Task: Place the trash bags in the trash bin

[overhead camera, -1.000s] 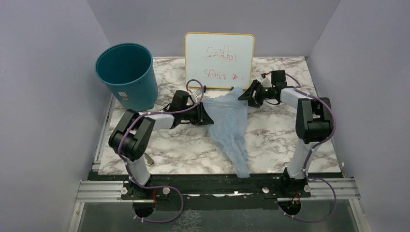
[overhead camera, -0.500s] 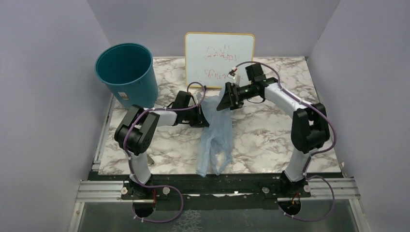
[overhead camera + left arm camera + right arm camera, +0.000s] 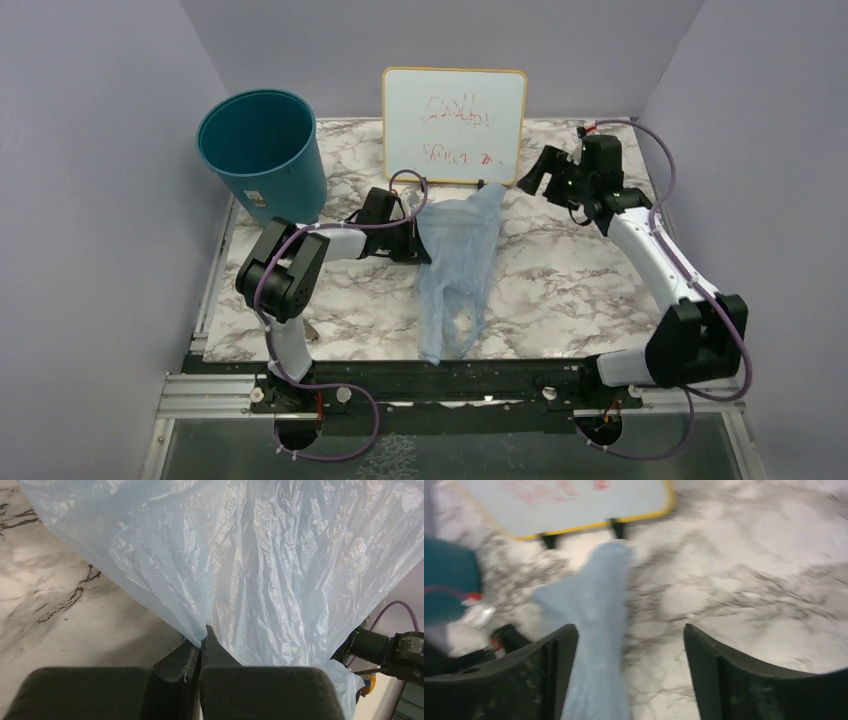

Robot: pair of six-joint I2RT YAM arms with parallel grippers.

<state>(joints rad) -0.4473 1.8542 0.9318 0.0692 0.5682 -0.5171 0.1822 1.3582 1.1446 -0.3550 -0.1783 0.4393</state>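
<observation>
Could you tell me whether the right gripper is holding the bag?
No, the right gripper is open, with nothing between its fingers, clear of the bag.

Marble table (image 3: 560, 290), teal bin (image 3: 265, 155) far-left, whiteboard (image 3: 454, 125) at back, blue bag (image 3: 455, 265) mid

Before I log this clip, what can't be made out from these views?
- Trash bin contents: top view shows only a dark interior, the floor hidden by its own wall.
- Whiteboard writing: red scribbles too small in the top view, blurred and cropped in the right wrist view.
- Left hand grip depth on the trash bag: plastic covers the fingertips.
- Right wrist view: motion-blurred throughout.
</observation>
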